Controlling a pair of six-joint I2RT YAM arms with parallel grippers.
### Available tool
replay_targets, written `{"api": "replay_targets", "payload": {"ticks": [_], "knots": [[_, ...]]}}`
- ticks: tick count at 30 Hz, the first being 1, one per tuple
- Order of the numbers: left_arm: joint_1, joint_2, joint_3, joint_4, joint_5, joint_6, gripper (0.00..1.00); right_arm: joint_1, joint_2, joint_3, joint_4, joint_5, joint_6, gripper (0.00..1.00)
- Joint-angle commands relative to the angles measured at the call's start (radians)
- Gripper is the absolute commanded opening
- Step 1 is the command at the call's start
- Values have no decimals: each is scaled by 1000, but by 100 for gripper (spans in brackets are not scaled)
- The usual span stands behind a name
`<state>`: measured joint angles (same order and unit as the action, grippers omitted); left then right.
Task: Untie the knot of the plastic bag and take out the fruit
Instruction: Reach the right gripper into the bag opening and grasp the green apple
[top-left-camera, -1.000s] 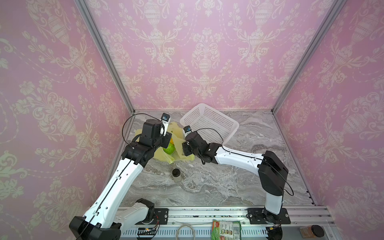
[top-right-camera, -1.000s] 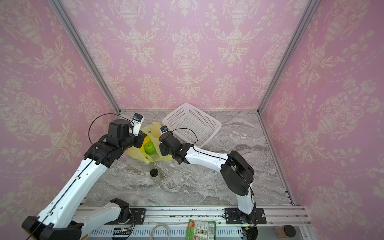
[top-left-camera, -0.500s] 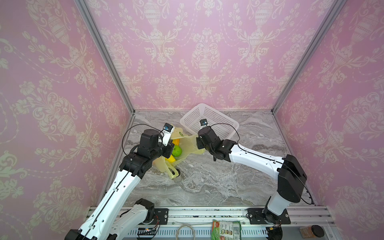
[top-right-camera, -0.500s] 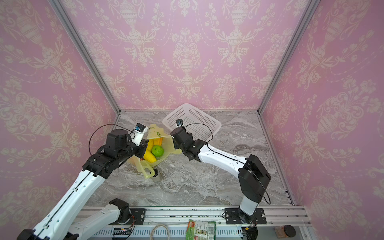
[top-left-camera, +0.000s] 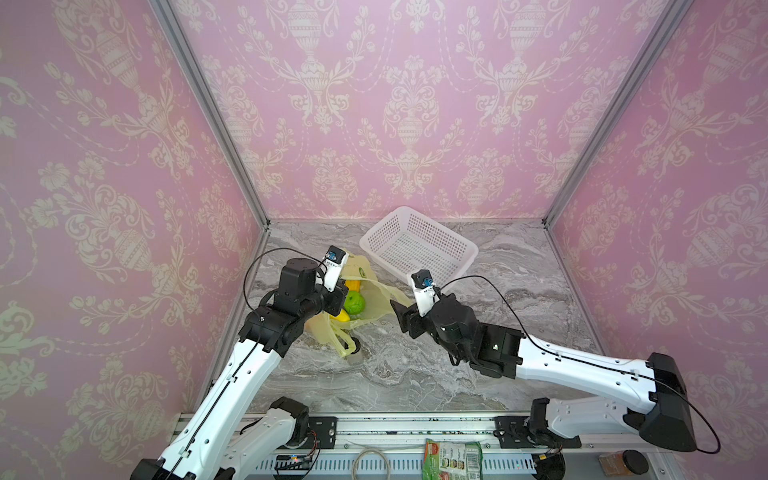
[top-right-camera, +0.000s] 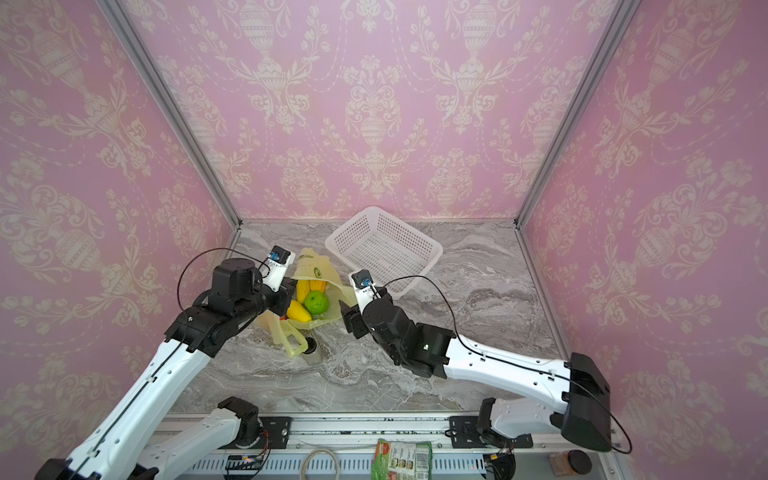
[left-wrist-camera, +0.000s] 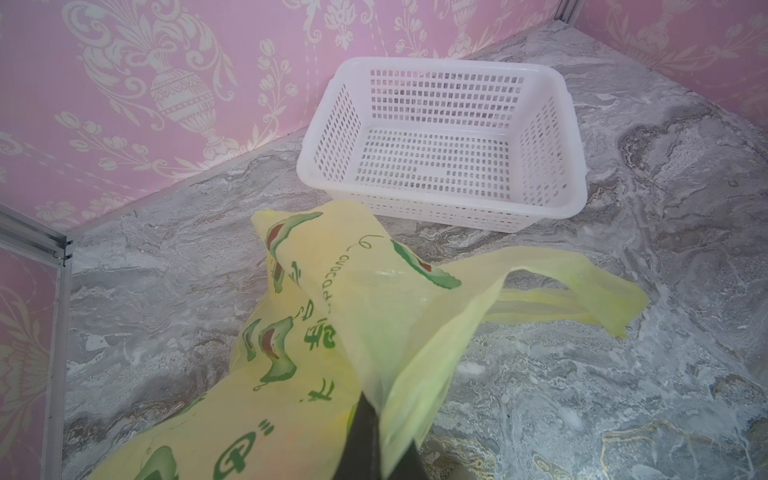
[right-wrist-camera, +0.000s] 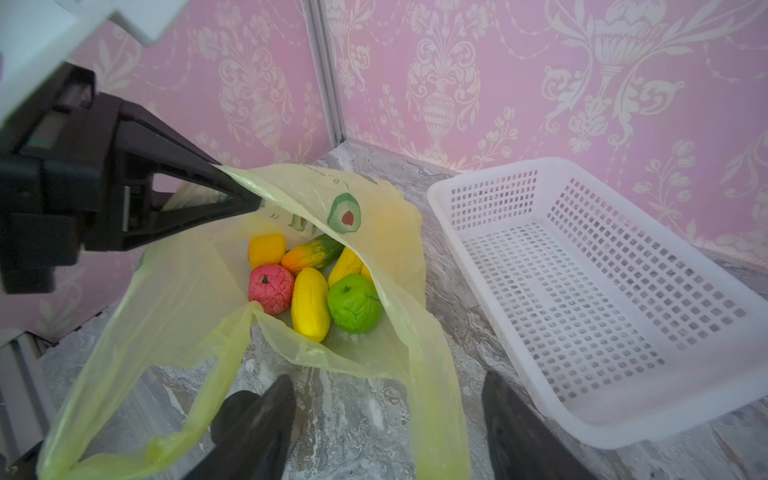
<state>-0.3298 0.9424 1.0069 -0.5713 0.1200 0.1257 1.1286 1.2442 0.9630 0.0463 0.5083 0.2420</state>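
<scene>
Progress: by my reading the knot is undone, since none shows and the handle straps (left-wrist-camera: 582, 299) trail loose; the unloading is not yet begun
Left fingers (right-wrist-camera: 195, 166): clamped on the upper rim of the plastic bag (right-wrist-camera: 187, 299), holding it up like a tent flap
Right fingers (right-wrist-camera: 257, 419): apart and empty, just short of the bag's open mouth
Bag position: far left of the worktop (top-left-camera: 415, 374), just left of the basket (right-wrist-camera: 623, 419)
Fruit (right-wrist-camera: 309, 303): clustered inside the bag on its floor, none outside it
Left to do: lift each piece out, likely into the basket, which holds nothing
Bag material: thin, translucent yellow-green film, crinkled and limp, printed with avocados
Fruit surfaces: glossy and smooth, with yellow oblongs, a dimpled pink-red round one (right-wrist-camera: 270, 289), a green apple (right-wrist-camera: 354, 303) and a green-orange long one (right-wrist-camera: 311, 253)
Basket: rigid white plastic, rectangular, with perforated walls
Worktop: grey, marble-veined
</scene>
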Motion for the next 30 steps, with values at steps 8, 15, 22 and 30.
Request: {"api": "replay_targets", "payload": {"ticks": [8,15,22,30], "knots": [[20,2,-13,14,36,20,0,33,261,46,132,-112,24,45],[23,-8,-11,13,41,19,0,17,533,257,85,-136,26,43],[23,-14,-8,13,74,18,0,-58,786,463,44,-139,77,54],[23,-13,-12,18,117,16,0,-108,1005,699,-83,-116,112,82]]}}
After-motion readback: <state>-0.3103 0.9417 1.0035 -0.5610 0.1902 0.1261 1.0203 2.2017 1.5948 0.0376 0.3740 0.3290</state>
